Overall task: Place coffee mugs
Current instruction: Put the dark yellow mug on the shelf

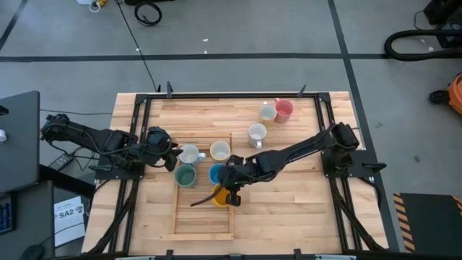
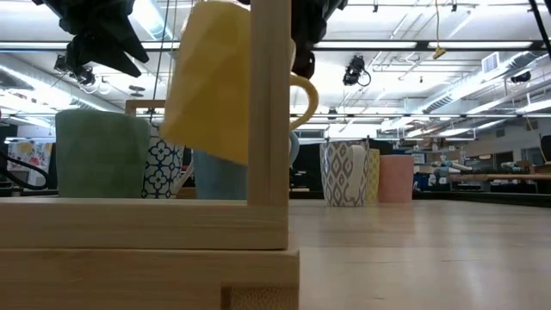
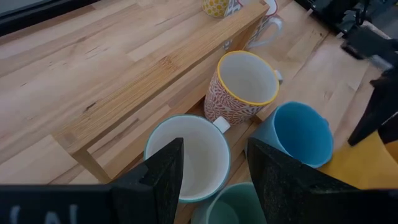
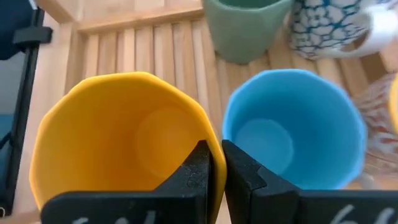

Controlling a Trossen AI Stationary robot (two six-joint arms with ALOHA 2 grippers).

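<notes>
Between my right gripper's (image 4: 216,163) jaws sits the rim of the orange mug (image 4: 121,140): jaws clamped on its wall, one inside, one outside. Low view shows that mug (image 2: 211,82) tilted and off the tray floor, handle sticking out past the tray post. It hangs just beside the bright blue mug (image 4: 292,127), which stands on the slatted wooden tray (image 4: 130,46).

Past the blue one I see the teal-green mug (image 4: 245,25) and a white mug with a blue pattern (image 4: 329,25), both on the tray.

Left gripper (image 3: 214,168) hovers over that blue-rimmed white mug (image 3: 186,155), jaws apart, not gripping anything. Next to it stands a cream mug with a yellow rim and red pattern (image 3: 239,87), against the tray's rail.

High view: tray (image 1: 206,217) mid-table, five mugs grouped at its far end. Three more stand on the bare table (image 1: 303,209) toward the far right corner: a patterned white mug (image 1: 256,133), a cream mug (image 1: 268,112) and the pink mug (image 1: 284,109), the last two touching.
</notes>
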